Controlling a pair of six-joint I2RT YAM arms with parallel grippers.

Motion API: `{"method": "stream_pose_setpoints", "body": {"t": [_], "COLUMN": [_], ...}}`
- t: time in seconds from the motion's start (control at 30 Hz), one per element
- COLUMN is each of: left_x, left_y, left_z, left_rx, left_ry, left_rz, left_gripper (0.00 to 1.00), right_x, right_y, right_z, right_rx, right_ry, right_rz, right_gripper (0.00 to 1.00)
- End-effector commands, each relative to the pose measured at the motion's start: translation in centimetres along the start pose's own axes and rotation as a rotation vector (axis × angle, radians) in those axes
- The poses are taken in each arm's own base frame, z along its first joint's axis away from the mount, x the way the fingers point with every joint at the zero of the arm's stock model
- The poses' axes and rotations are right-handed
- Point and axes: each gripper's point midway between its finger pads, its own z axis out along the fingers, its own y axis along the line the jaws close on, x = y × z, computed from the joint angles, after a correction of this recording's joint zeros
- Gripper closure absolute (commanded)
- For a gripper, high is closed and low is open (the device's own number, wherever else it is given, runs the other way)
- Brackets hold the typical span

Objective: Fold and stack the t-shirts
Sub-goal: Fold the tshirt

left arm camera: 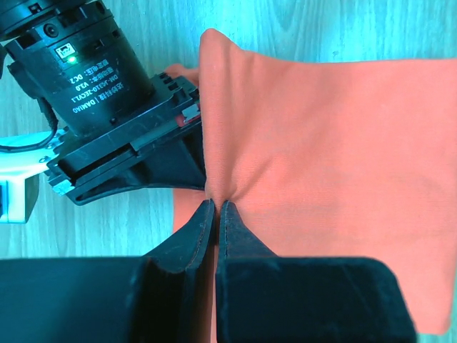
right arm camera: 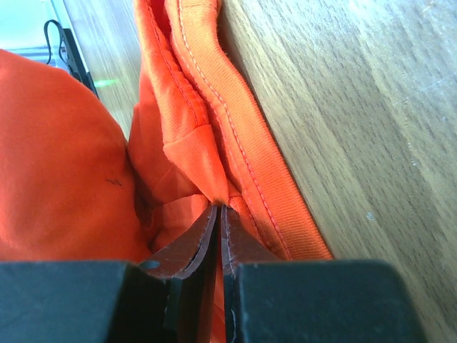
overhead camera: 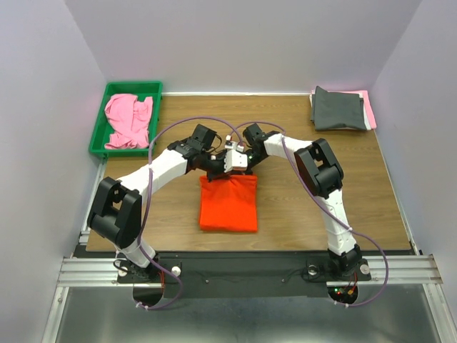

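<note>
Gripping the far edge of the orange t-shirt point(overhead camera: 228, 207), the left hand point(overhead camera: 216, 170) and right hand point(overhead camera: 240, 161) sit side by side in the top view, almost touching. The shirt lies as a folded rectangle on the desk point(overhead camera: 307, 207), spreading from the hands toward the arm bases. Well off the left hand's outer side, a pink t-shirt point(overhead camera: 128, 120) lies crumpled in a green tray point(overhead camera: 98, 136). Well off the right hand's outer side, a folded dark grey t-shirt point(overhead camera: 339, 108) rests on a second pink t-shirt point(overhead camera: 369, 107).

From the left wrist, the left hand point(left arm camera: 216, 204) has its fingers pressed together on a pinched ridge of the orange t-shirt point(left arm camera: 321, 179), with creases fanning out from the tips. Just left of those tips, the right arm's black wrist motor point(left arm camera: 86, 78) meets the cloth's edge.

From the right wrist, the right hand point(right arm camera: 220, 207) is clamped on a fold of the orange t-shirt point(right arm camera: 57, 143). A stitched band point(right arm camera: 246, 143) runs just right of the fingertips along the bare desk point(right arm camera: 357, 107), and the bulk of the cloth bulges to their left.
</note>
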Motion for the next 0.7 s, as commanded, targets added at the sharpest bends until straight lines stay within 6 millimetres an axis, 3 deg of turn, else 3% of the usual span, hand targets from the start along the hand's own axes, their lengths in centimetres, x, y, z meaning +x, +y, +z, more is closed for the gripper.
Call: {"method": "stream_pose_setpoints", "body": {"t": [0.0, 0.37, 0.53, 0.67], "left_x": [-1.3, -0.7, -0.3, -0.2], "left_y": [1.9, 3.1, 2.8, 2.1], "left_z": [-0.4, 0.6, 0.7, 0.4], "left_rx": [-0.062, -0.109, -0.105, -0.099], "left_ry": [-0.025, -0.035, -0.029, -0.031], "left_rz": [0.071, 0.104, 0.129, 0.147], "left_gripper": [1.0, 1.0, 1.0, 1.0], "right_x": [0.1, -0.3, -2.2, -5.5], "right_y": [-0.6, -0.5, -0.3, 0.9], "right_z": [0.0, 0.0, -1.1, -3.3], "right_rx": [0.041, 0.039, 0.075, 0.122], "right_ry": [0.0, -0.006, -0.047, -0.121], "right_rz": [-0.05, -0.057, -0.091, -0.166], "right_gripper": [0.88, 0.88, 0.87, 0.85]}}
